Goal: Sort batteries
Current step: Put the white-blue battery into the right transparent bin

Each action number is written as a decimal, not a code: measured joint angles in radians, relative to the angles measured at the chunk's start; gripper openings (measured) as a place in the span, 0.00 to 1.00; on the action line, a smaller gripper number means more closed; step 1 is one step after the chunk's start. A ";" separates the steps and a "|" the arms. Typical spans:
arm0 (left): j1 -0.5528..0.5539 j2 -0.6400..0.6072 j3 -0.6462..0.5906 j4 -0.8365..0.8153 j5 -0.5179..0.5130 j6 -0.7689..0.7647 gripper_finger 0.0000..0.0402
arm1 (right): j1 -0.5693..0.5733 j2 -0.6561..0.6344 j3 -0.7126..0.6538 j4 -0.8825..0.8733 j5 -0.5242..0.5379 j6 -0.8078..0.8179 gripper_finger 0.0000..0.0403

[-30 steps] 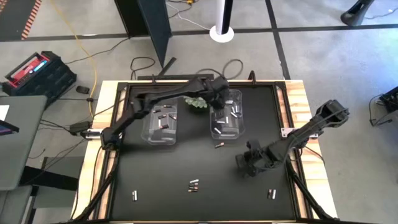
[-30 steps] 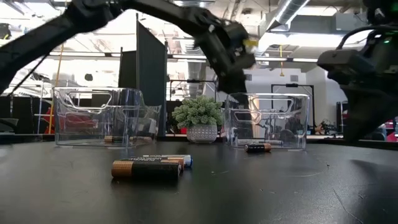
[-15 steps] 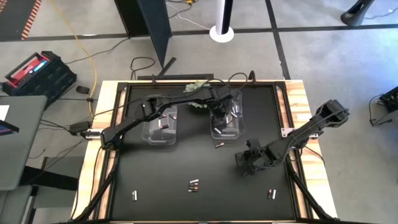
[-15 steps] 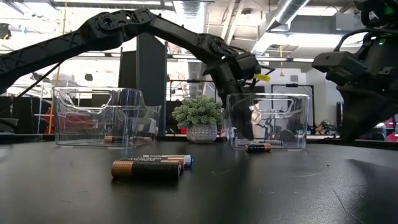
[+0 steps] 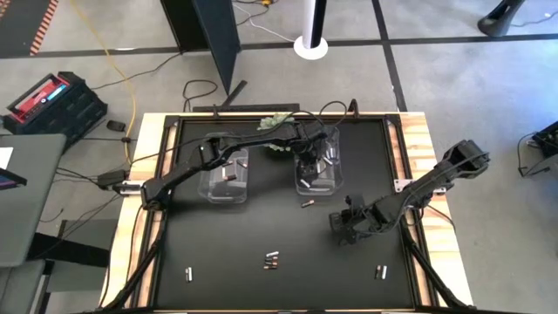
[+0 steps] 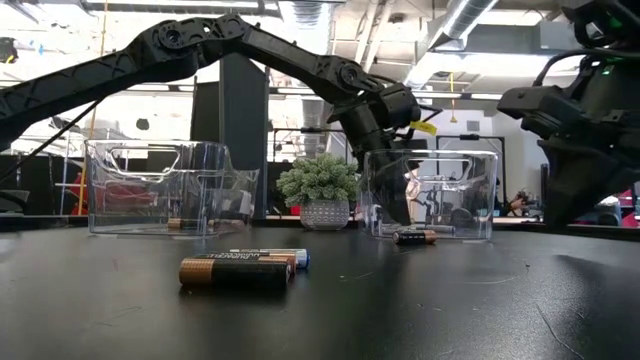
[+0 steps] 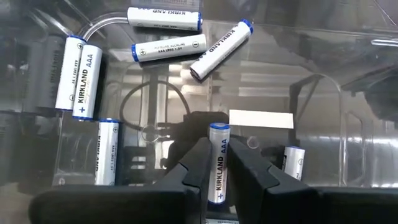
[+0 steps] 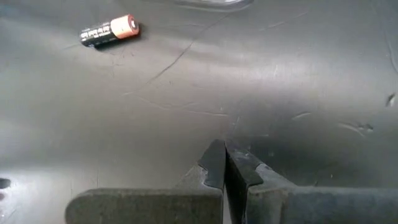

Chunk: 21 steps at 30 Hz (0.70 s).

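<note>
My left gripper (image 7: 217, 163) reaches down inside the right clear bin (image 5: 317, 167), shut on a white battery (image 7: 217, 149). Several more white batteries (image 7: 168, 47) lie on that bin's floor. The left clear bin (image 5: 225, 172) holds dark batteries. A dark battery with a copper end (image 8: 109, 31) lies on the black mat just in front of the right bin. My right gripper (image 8: 224, 155) is shut over bare mat at the right (image 5: 342, 228), holding nothing. My left gripper pinches the white battery by its long sides (image 7: 217, 177) between the two fingers. The battery lies along the fingers, its blue-ringed end (image 7: 218, 128) sticking out past the tips. The fingers slant down into the bin from above. Whether the battery touches the bin floor I cannot tell.
A small green plant in a pot (image 6: 320, 190) stands between the two bins at the back. Loose batteries lie near the front edge: a group in the middle (image 5: 271, 259), one at the left (image 5: 187, 274), two at the right (image 5: 378, 272).
My left gripper has come down into the right bin with the white battery between its fingers, then kept still for the last half second. My right gripper has stayed in place.
</note>
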 joint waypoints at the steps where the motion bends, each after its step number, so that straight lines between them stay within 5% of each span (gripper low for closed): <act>1: 0.000 0.000 0.000 0.000 0.000 -0.001 0.12 | 0.000 0.000 0.000 -0.001 0.000 -0.001 0.05; 11: 0.000 -0.002 0.000 -0.006 0.000 0.000 0.26 | 0.000 0.000 0.000 0.000 0.000 -0.006 0.05; 21: 0.001 -0.123 0.000 0.025 -0.045 -0.076 0.26 | 0.000 0.000 0.000 0.001 0.000 -0.013 0.05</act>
